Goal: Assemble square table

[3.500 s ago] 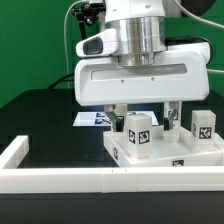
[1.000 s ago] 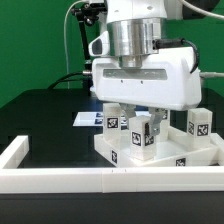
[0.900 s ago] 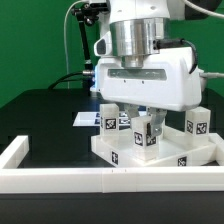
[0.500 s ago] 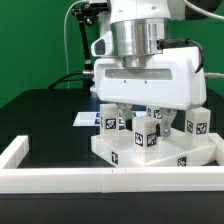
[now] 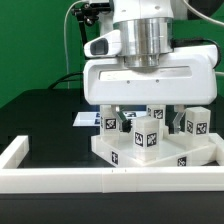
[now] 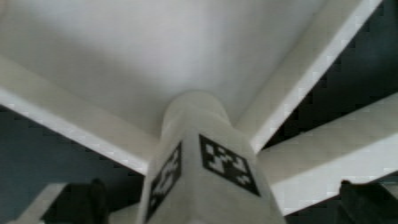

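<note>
The white square tabletop (image 5: 118,156) lies at the exterior view's lower right with its tagged rim facing front. Several white tagged leg blocks stand on it: a front one (image 5: 146,138), one at the left (image 5: 110,122), one behind (image 5: 158,115) and one at the right (image 5: 198,122). My gripper (image 5: 147,118) hangs straight above the front leg, its fingers on either side of the leg's top. In the wrist view the leg (image 6: 205,160) rises between the dark fingers (image 6: 89,200) of the gripper (image 6: 222,205). A gap shows on each side, so the jaws are open.
A long white rail (image 5: 60,180) runs along the front edge of the black table and turns up at the left. The marker board (image 5: 88,118) lies flat behind the tabletop. Cables and the arm's base stand at the back.
The gripper body has turned about its vertical axis, from skewed to broadside toward the camera. The front leg has shifted only slightly to the right.
</note>
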`<state>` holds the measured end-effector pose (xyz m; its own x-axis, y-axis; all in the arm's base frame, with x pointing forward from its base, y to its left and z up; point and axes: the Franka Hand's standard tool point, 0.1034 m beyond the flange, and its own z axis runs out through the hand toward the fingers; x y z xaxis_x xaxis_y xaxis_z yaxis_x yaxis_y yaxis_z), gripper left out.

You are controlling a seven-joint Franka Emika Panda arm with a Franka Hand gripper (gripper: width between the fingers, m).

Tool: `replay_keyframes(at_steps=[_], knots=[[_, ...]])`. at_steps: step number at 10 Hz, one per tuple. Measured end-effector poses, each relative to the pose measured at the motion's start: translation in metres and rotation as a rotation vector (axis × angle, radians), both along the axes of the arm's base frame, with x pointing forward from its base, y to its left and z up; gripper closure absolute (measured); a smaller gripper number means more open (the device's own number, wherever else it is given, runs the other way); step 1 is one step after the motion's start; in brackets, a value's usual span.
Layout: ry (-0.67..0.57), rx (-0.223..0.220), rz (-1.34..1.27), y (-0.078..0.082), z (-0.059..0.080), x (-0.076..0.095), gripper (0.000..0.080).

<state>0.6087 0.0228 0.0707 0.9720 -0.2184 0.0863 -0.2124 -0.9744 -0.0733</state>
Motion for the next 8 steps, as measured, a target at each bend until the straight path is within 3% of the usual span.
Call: replay_keyframes(at_steps=[8], knots=[[-0.025,-0.068,0.544,-0.0063,-0.0001,0.0002,0.0151]])
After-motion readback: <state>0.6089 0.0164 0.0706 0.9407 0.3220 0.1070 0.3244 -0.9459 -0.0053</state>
